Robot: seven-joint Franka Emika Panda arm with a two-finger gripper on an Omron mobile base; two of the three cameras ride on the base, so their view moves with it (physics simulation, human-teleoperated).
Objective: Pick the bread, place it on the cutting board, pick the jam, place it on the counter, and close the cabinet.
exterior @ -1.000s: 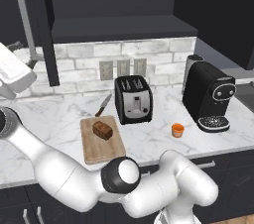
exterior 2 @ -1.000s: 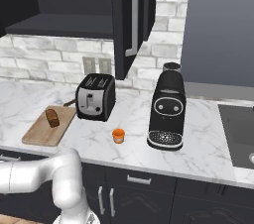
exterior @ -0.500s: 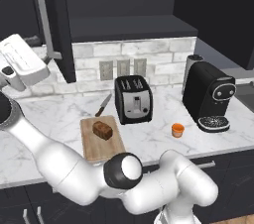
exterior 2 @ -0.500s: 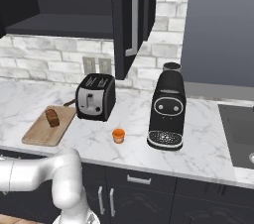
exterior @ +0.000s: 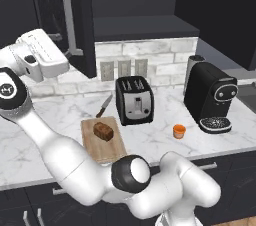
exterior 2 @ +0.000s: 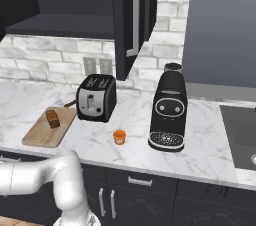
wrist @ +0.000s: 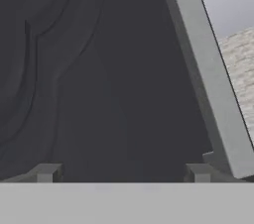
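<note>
So, going from your left across the scene: the claw (wrist: 121,173) is raised up at the open cabinet door (exterior: 82,20), with the dark panel close in front of it in the hand view. Its two fingertips (wrist: 45,172) stand wide apart and nothing sits between them, so it holds nothing. The door's long silver bar handle (wrist: 208,74) runs just beside one fingertip; whether they touch, you cannot tell from here.

Next, the cutting board (exterior: 102,140) lies on the counter (exterior: 45,125), and the bread (exterior: 103,131) already rests on it. A knife (exterior: 104,105) lies just behind the board, next to the toaster (exterior: 134,100).

Further right, the jam (exterior: 179,131) stands upright on the counter, between the toaster and the coffee machine (exterior: 210,95), touching neither.

So you can count both placements as done, judging by how things lie. What is left is the cabinet: its door hangs swung out over the counter, clearly not shut. Your arm looks set for that last step, and the door needs pushing back toward the cabinet front.
</note>
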